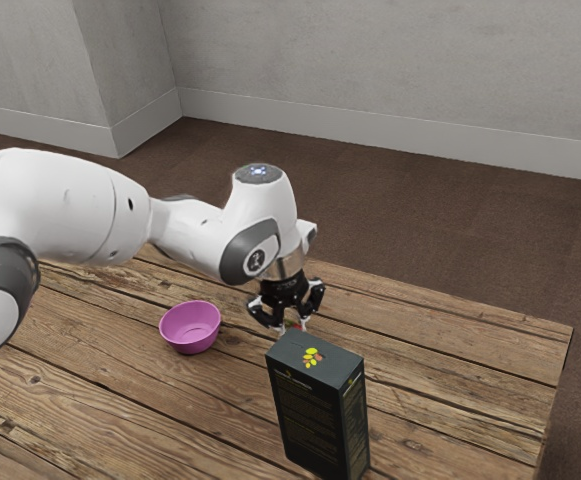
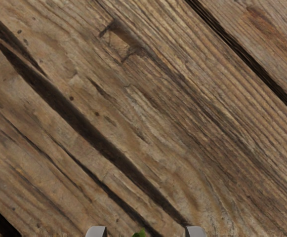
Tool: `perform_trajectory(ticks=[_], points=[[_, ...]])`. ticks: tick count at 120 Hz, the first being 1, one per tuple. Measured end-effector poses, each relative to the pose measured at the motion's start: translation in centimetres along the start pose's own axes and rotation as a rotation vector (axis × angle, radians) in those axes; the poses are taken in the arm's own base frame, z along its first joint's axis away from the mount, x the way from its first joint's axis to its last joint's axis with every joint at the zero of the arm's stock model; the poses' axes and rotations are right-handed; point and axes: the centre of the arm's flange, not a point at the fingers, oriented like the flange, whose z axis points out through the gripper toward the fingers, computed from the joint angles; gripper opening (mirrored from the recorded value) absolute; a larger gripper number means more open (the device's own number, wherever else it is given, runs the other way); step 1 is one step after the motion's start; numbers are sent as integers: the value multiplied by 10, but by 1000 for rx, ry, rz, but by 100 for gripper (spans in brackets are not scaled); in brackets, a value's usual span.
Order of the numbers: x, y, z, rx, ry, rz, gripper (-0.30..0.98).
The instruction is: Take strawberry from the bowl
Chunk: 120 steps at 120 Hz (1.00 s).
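The gripper is low, just behind the dark box and outside the bowl. Its fingers stand apart, one on each side of a small red and green thing, apparently the strawberry, partly hidden by a finger. The gripper is at the lower edge of the wrist view, a wide gap between its tips, with the strawberry's green top in that gap. The pink bowl stands upright toward the exterior view's left, with no strawberry visible in it.
A tall dark box with a yellow flower mark stands close in front of the gripper in the exterior view. Grooved planks make up the wooden table, whose far edge runs behind the hand.
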Motion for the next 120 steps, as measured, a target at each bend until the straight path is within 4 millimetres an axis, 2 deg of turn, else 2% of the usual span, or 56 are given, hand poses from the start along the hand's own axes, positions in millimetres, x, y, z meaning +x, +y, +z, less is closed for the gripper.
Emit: perform_trajectory(ticks=[42,66,84,100,112,120], points=[[-8,16,15,8,2,18,11],[-12,18,26,16,-7,21,18],[-12,19,22,7,-6,27,41],[-9,20,-21,-34,-2,37,53],[5,22,-91,-84,13,58,58],[17,20,-151,-91,54,103,60]])
